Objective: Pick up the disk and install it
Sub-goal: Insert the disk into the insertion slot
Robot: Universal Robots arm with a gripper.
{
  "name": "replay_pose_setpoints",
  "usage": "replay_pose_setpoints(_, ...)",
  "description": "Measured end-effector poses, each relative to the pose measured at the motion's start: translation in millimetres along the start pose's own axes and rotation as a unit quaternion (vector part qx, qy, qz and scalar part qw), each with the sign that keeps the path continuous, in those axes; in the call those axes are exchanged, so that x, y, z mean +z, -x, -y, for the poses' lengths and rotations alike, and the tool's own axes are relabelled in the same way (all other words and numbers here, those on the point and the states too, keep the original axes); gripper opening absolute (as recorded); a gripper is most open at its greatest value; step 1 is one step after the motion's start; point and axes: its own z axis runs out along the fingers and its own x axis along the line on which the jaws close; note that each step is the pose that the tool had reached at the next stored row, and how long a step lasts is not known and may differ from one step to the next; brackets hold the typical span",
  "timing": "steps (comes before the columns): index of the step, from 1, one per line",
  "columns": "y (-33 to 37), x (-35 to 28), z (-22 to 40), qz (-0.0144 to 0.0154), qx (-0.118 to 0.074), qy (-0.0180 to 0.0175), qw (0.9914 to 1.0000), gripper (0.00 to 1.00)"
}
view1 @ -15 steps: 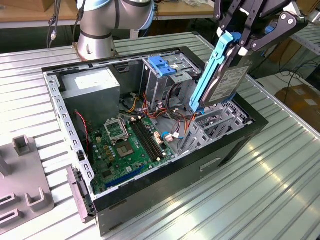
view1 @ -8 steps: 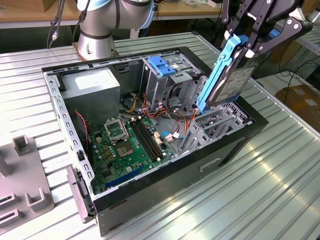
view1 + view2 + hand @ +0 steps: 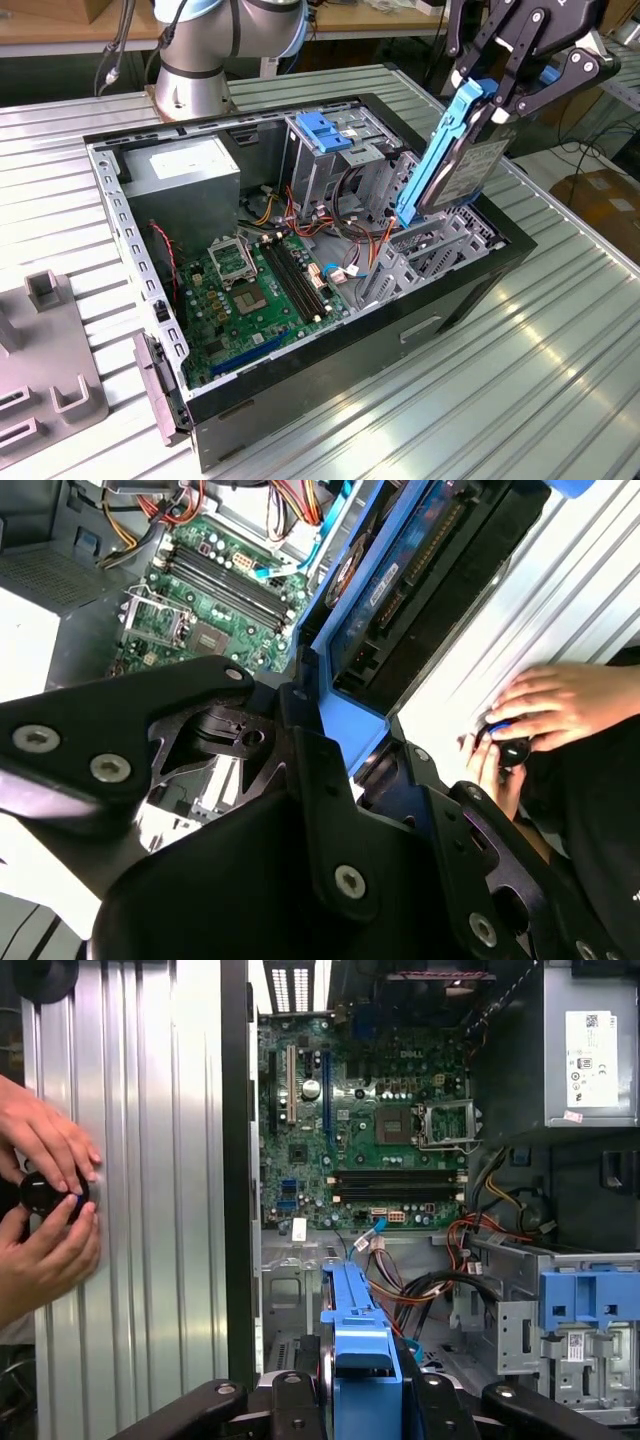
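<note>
**Disk gripped and tilted over one end of the open computer case**

The exterior view takes in the whole computer case [image 3: 330,400], lying open on the ribbed metal counter [image 3: 540,380]. A grey fixture [image 3: 45,375] sits outside the case on the exterior view's left. Inside the case, going rightward, come the grey power supply [image 3: 185,175], the green circuit board [image 3: 250,290] and the metal drive cage with its blue handle [image 3: 322,130]. Then comes the disk [image 3: 470,175], which hangs tilted over the case's end at the exterior view's right. Its blue rail [image 3: 435,150] faces the cage, and its lower end dips just inside the case's rim.

Both wrist views add a person's two hands [image 3: 50,1250] [image 3: 565,705] on the counter just outside the case wall. They are closed around a small black object [image 3: 40,1195]. The first wrist view also looks straight down on the circuit board [image 3: 370,1130].

The gripper [image 3: 508,100] is clenched on the disk's upper end and holds it clear of the counter.

In the second wrist view the gripper's black body covers the held end of the disk, so where the fingertips meet it cannot be made out there. Whether the disk's lower end touches anything inside the case cannot be told. The small black object is too covered by the hands to identify.
</note>
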Motion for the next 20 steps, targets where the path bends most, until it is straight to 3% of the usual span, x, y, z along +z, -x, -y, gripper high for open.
replay_pose_setpoints(9,-1.4,10.5,6.2,0.0002,0.0,-0.0005,1.0,0.37)
replay_pose_setpoints(20,-1.4,11.5,6.9,0.0002,0.0,-0.0006,1.0,0.37)
